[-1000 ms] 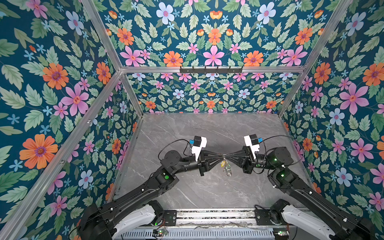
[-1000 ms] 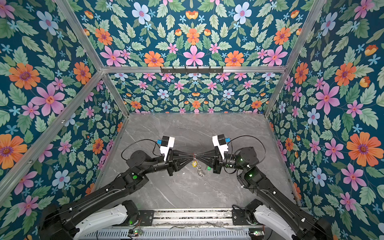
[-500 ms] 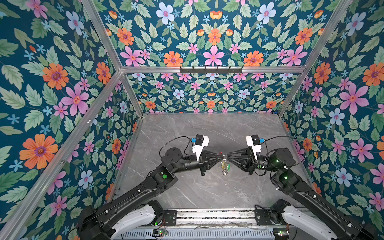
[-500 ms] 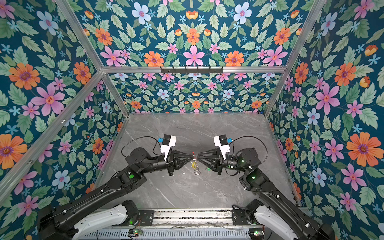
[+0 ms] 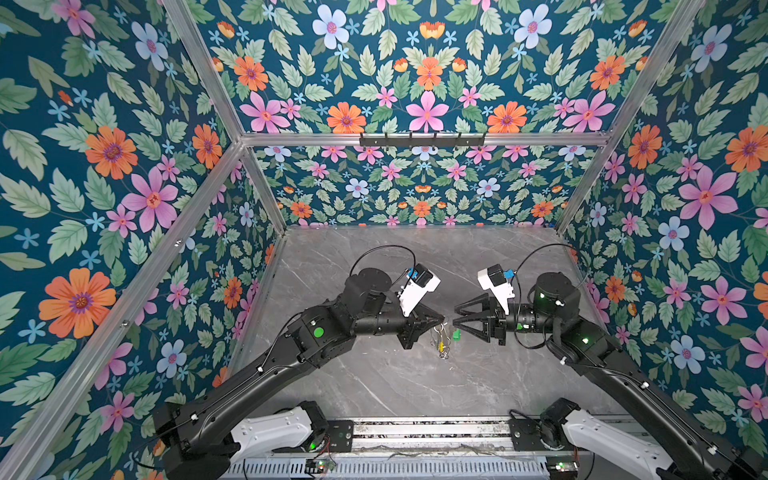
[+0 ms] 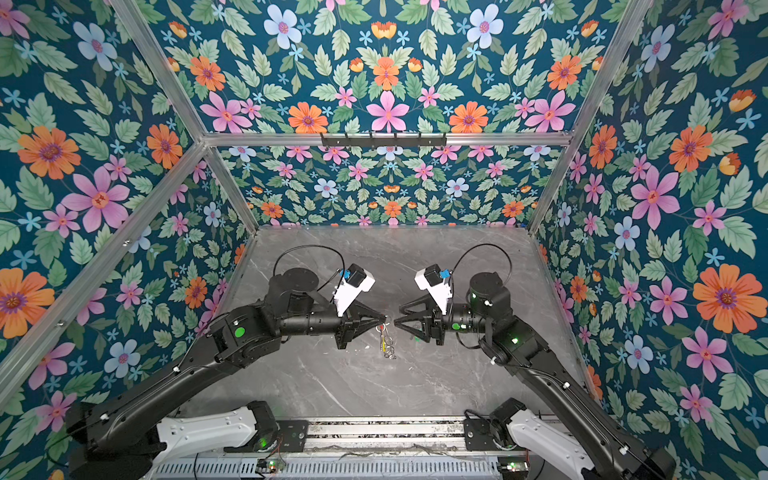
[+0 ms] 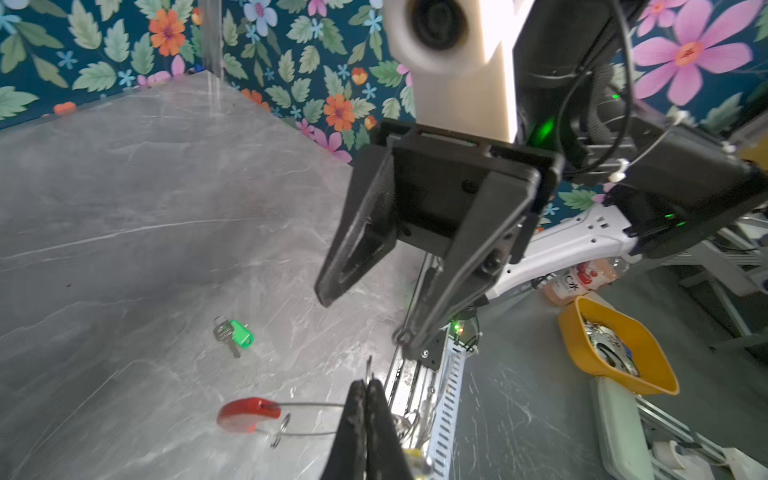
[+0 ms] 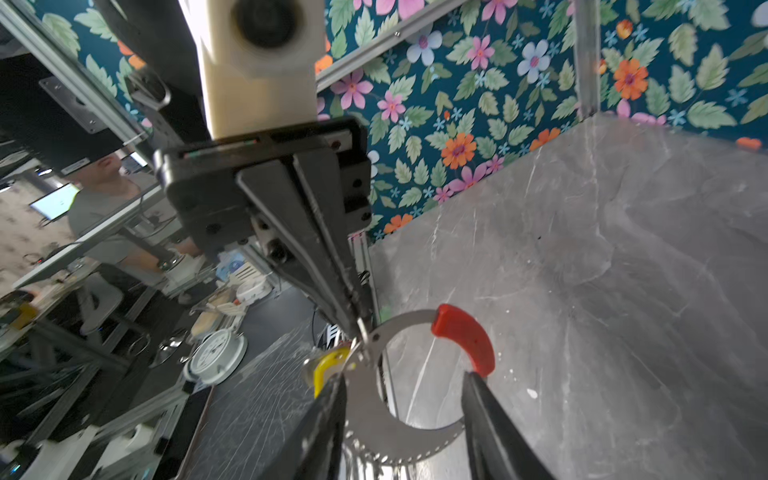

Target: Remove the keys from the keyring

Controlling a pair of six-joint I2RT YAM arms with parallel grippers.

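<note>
Left gripper (image 5: 441, 321) clamped fully shut on keyring (image 8: 415, 442) rim, keyring hanging from it. Right gripper (image 5: 454, 316) half open, empty, tips facing keyring, just beside it. Yellow-tag key (image 8: 328, 365) on keyring. Green-tag key (image 7: 237, 334) lay loose on table (image 5: 374, 382) near Right gripper tips.

No text is legible. The printed label on the clear plastic bottle (image 7: 582, 277), right of frame, is too blurred.

Your left gripper (image 5: 441, 321): jaws pinched tight, arm stretched out behind them. Your right gripper (image 5: 454, 316): jaws part-way apart, pointing straight at left jaws, tips just short of them, not touching.
</note>
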